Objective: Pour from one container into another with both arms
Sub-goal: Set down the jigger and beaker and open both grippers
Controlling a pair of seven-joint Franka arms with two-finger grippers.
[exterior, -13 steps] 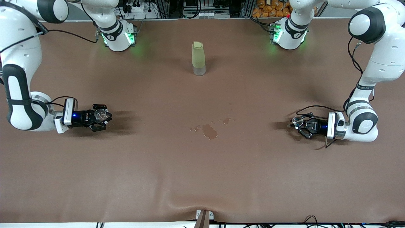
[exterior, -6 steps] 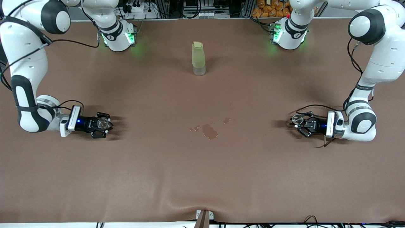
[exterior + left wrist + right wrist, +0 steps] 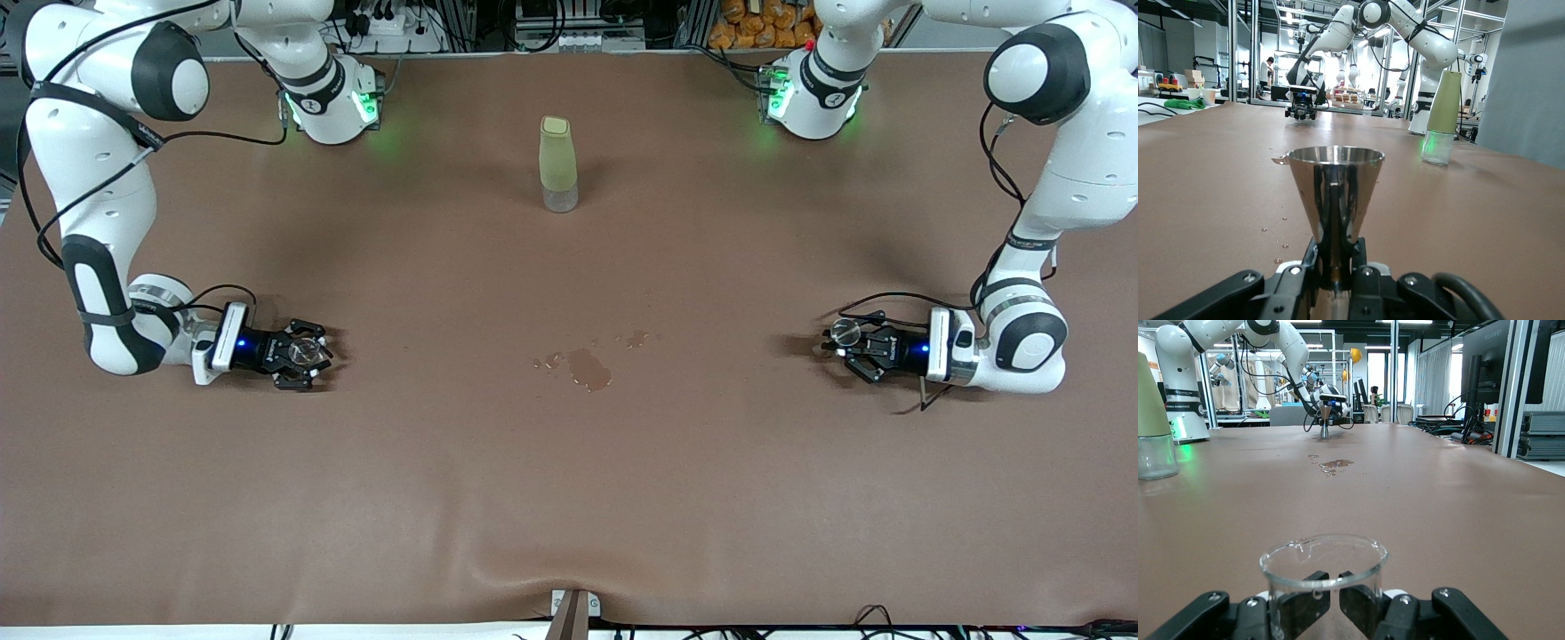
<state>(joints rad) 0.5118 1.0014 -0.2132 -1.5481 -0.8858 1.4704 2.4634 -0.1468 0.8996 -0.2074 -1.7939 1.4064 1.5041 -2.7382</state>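
Left gripper (image 3: 855,348) clamps conical steel cup (image 3: 1333,197), right gripper (image 3: 307,355) clamps clear glass beaker (image 3: 1321,577); thin grips, tilting could slip them

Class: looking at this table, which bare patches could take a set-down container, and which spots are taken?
Bare: the wide strip nearer the camera than the spill, and the stretches between spill and each gripper. Taken: the bottle between the bases, the left gripper with its metal cup, and the right gripper with its beaker.
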